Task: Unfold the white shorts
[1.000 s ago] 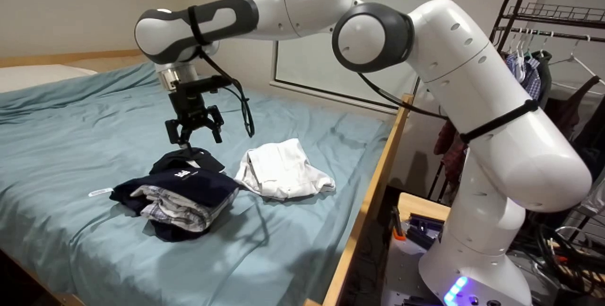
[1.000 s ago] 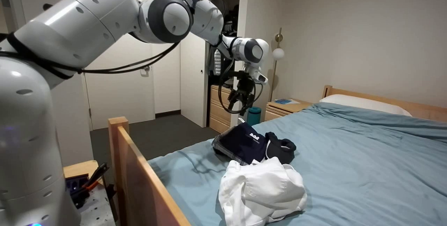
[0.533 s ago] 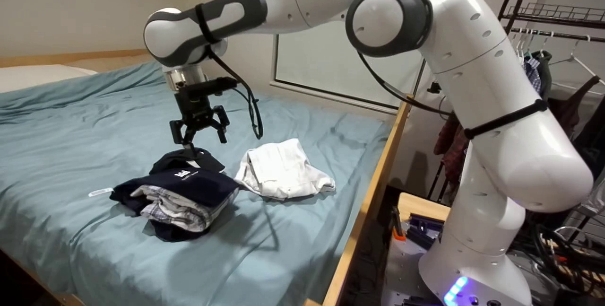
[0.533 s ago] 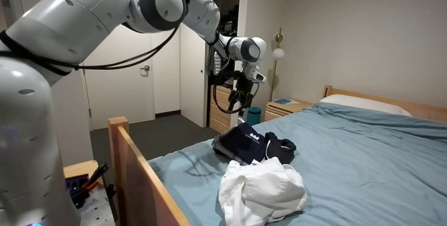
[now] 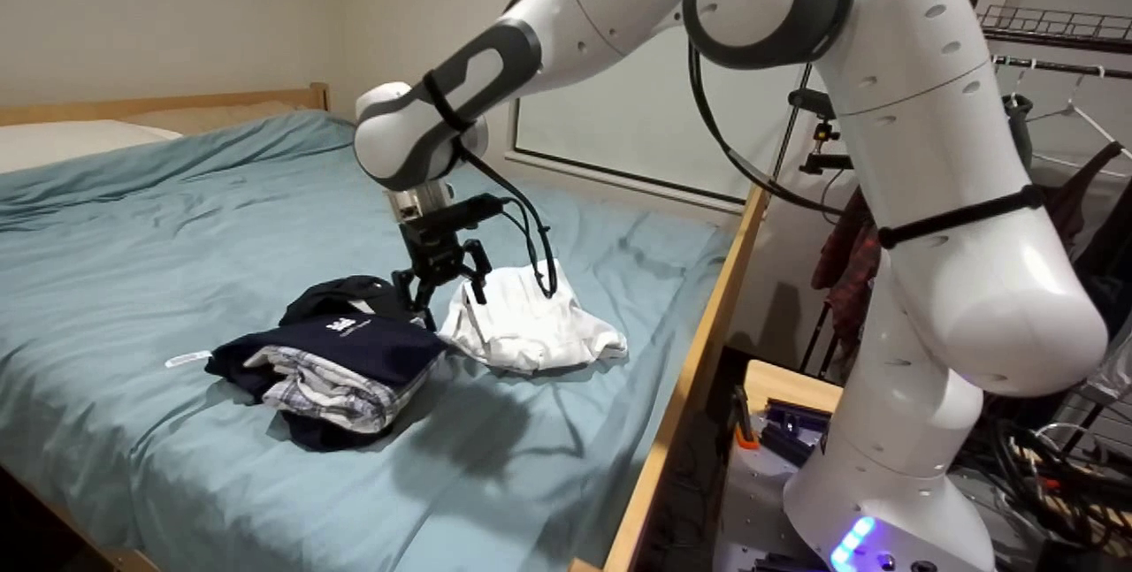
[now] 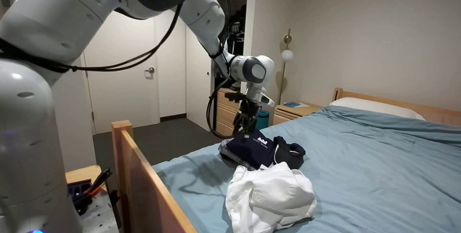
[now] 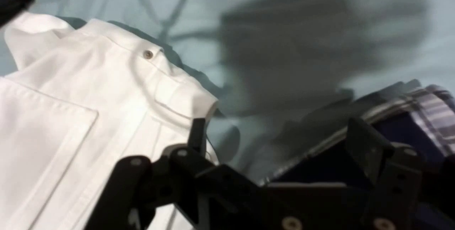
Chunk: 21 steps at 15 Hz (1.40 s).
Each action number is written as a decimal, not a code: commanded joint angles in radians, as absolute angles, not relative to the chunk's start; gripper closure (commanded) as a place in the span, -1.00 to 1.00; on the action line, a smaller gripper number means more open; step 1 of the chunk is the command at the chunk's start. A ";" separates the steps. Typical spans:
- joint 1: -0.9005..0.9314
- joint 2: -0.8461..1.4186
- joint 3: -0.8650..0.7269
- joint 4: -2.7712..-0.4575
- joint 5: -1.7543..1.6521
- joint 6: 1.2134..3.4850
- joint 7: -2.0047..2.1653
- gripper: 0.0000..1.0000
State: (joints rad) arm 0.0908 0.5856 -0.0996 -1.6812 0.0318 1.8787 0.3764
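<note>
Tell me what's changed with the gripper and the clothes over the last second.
The gripper has come down in both exterior views and, in an exterior view, moved across toward the shorts. Its jaws stayed open; nothing was taken hold of or let go. The shorts and the dark pile lie on the bed as before.

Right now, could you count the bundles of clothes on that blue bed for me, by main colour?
White: 1, the shorts
Navy: 1, the folded bundle with plaid cloth showing
Black: 1, the rumpled bundle next to the navy one
Total: 3 bundles; I can't tell whether the plaid cloth is a separate piece.
</note>
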 commanded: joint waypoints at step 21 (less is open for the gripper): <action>0.075 0.752 -0.211 -1.642 -0.006 1.932 0.908 -1.00</action>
State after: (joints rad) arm 0.0709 0.7011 -0.2013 -1.6908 0.0125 1.9480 0.8125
